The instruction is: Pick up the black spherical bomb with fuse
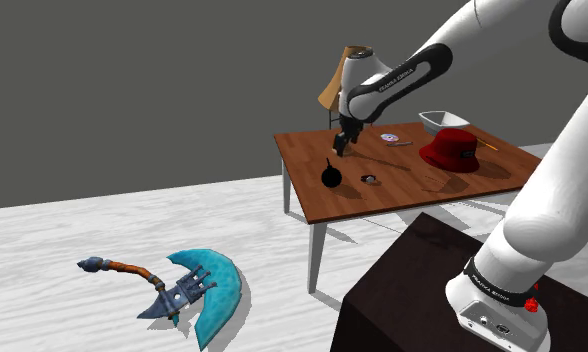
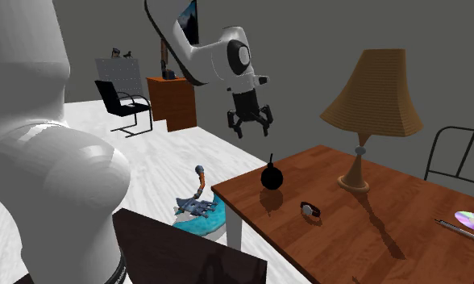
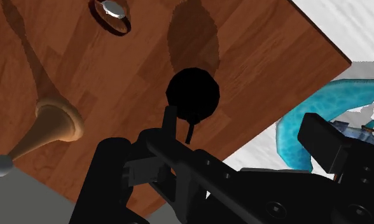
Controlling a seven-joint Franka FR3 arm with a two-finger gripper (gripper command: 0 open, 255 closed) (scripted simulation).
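Observation:
The black round bomb stands on the brown wooden table near its corner, with a thin fuse sticking up. My black gripper hangs in the air above the bomb, a little off to one side of it. Its fingers stand apart with nothing between them and do not touch the bomb.
On the table are a lamp, a small watch-like band, a disc, a red hat and a white tray. A blue axe lies on the floor below the table's corner. A chair stands far off.

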